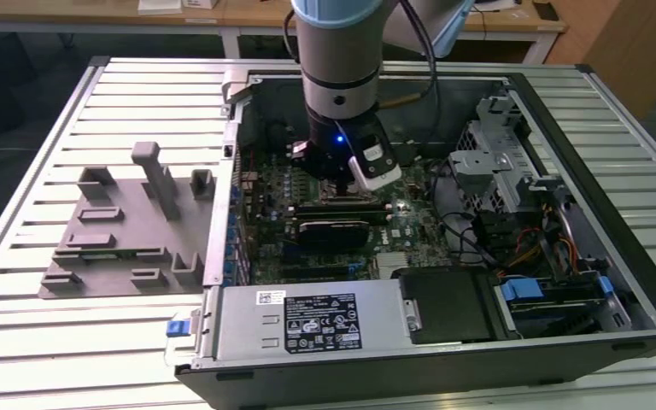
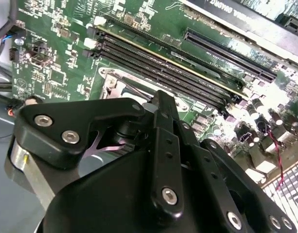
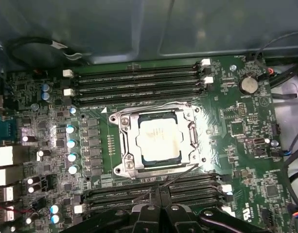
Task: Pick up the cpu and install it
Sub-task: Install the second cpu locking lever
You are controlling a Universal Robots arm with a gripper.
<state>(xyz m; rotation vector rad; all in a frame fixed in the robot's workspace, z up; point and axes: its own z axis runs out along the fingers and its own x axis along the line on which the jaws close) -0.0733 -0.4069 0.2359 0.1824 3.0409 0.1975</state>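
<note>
The cpu (image 3: 160, 140), a small square chip with a pale metal top, lies flat inside the silver socket frame (image 3: 124, 145) on the green motherboard (image 3: 236, 126). In the first wrist view my gripper (image 3: 158, 195) hangs a little above the board, beside the socket and apart from the chip. Its black fingers are shut together with nothing between them. The exterior view has the gripper (image 1: 335, 177) low inside the open computer case, over the middle of the motherboard (image 1: 269, 248). The second wrist view looks past the gripper's black linkage (image 2: 139, 160) at the socket corner (image 2: 112, 82).
Memory slots (image 3: 139, 80) run along both sides of the socket. The case walls (image 1: 231, 128), a drive cage (image 1: 494, 162) and the power supply (image 1: 305, 320) ring the board. A grey fixture tray (image 1: 123, 231) lies on the slatted table at the exterior view's left. Cables (image 1: 477, 231) cross the case.
</note>
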